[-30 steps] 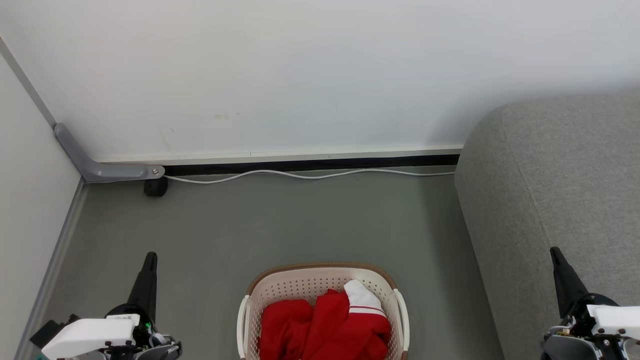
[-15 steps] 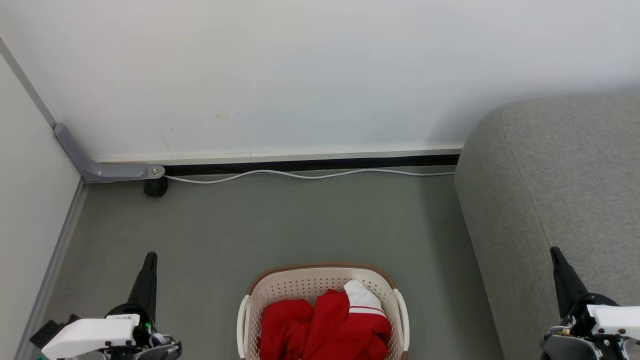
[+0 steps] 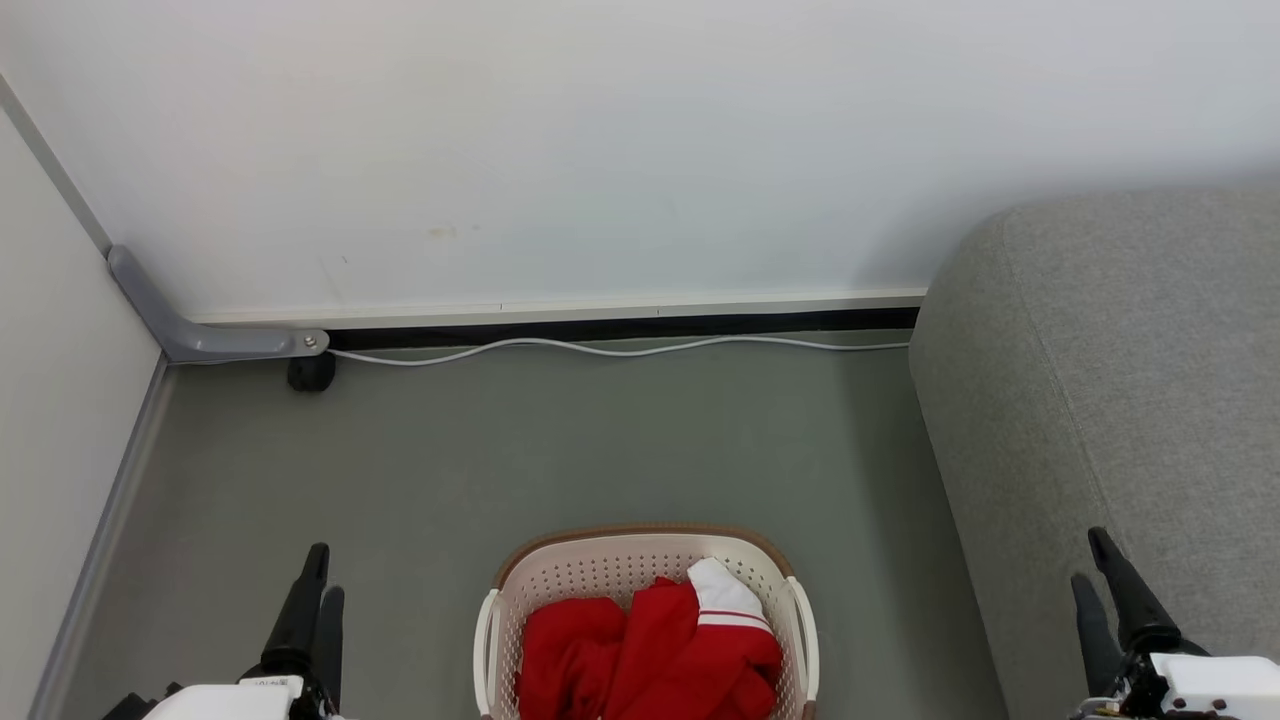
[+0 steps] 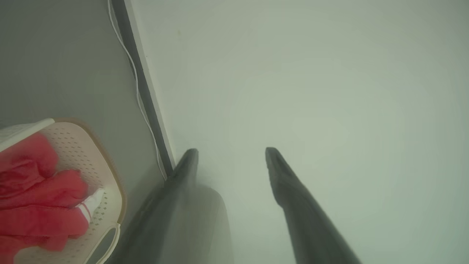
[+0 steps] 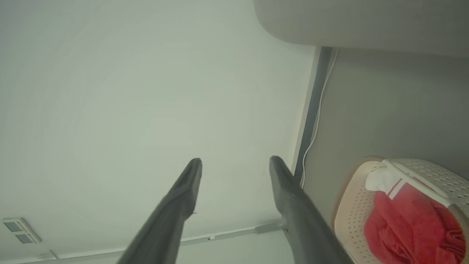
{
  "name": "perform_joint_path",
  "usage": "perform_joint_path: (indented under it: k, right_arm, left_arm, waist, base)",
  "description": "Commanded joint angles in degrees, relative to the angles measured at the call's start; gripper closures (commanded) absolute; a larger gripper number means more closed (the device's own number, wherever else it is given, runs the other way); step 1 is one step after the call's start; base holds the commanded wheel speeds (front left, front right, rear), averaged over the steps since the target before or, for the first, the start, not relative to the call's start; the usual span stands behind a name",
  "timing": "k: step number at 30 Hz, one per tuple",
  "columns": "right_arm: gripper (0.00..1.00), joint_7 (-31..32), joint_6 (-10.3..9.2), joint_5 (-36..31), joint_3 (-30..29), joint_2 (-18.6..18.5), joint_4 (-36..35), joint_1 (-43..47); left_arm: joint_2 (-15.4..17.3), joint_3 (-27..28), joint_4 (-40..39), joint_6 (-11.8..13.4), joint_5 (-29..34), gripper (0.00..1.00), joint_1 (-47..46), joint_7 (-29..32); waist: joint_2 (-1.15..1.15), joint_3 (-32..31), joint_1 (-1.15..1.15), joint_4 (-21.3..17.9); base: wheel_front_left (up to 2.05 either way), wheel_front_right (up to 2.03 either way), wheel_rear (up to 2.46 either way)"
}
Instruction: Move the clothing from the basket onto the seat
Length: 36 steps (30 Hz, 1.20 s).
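Since the head view's bottom edge cut across the basket (image 3: 600, 568), only its far part showed, and the clothing (image 3: 640, 650) heaped inside ran out of the picture with it: red folds with a white, striped panel on the side toward the seat (image 3: 1120, 380). The seat was cut off at the right.

The left gripper (image 3: 326, 570) and right gripper (image 3: 1088, 556) rose from the lower corners with their bodies mostly cropped. Each had its fingers apart, with nothing between them. In the left wrist view one finger was smeared and hard to make out.

The basket stood on the grey floor (image 3: 600, 440), well apart from its far edge and nearer the seat than the left edge. A white wall (image 3: 600, 150) closed the far side, a dark strip (image 3: 620, 328) at its foot. A white cable (image 3: 620, 350) lay along the floor's far edge. A grey bracket (image 3: 200, 340) and a black wheel (image 3: 312, 373) sat at the far left corner.
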Motion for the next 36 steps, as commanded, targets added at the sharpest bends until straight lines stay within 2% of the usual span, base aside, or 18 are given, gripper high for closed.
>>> perform_joint_path:
  k: [1, 6, 10, 16, 24, 36]
  right_arm:
    - [0.00, -0.02, 0.01, -0.05, -0.06, -0.58, -1.06, -1.33]
    - [0.00, -0.24, 0.02, -0.30, 0.24, -0.91, -1.26, -2.04]
    - [0.00, -0.68, 0.02, -0.75, 0.76, -1.30, -1.47, -2.57]
    - [0.00, -2.03, 0.02, -1.69, 2.16, -2.30, -1.73, -3.47]
    - [0.00, -4.37, 0.03, -4.10, 5.42, -4.47, -1.44, -5.10]
    - [0.00, -6.25, 0.04, -11.00, 7.34, -5.99, -0.83, -6.82]
  left_arm:
    - [0.50, -0.18, -1.08, -0.03, 0.10, 0.00, -1.42, -0.35]
    - [0.55, -0.85, -0.86, -0.05, 0.33, 0.00, -2.25, -1.22]
    - [0.59, -1.19, -0.75, -0.07, 0.84, 0.00, -2.83, -1.90]
    - [0.65, -1.73, -0.60, -0.09, 2.43, 0.00, -3.76, -2.92]
    - [0.74, -2.46, -0.25, -0.13, 7.13, 0.00, -4.87, -4.45]
    - [0.85, -3.12, -0.08, -0.17, 16.13, 0.00, -5.97, -6.33]
  waist:
    - [0.00, 0.09, 0.01, -0.01]
    - [0.00, -0.03, 0.13, -0.04]
    - [0.00, 0.14, 0.01, -0.09]
    - [0.00, 0.31, 0.00, -0.17]
    - [0.00, 0.42, 0.00, -0.30]
    - [0.00, 0.57, 0.00, -0.46]
  base:
    - [0.00, 0.00, 0.00]
    - [0.00, 0.00, 0.00]
    - [0.00, 0.00, 0.00]
    - [0.00, 0.00, 0.00]
    - [0.00, 0.00, 0.00]
    - [0.00, 0.00, 0.00]
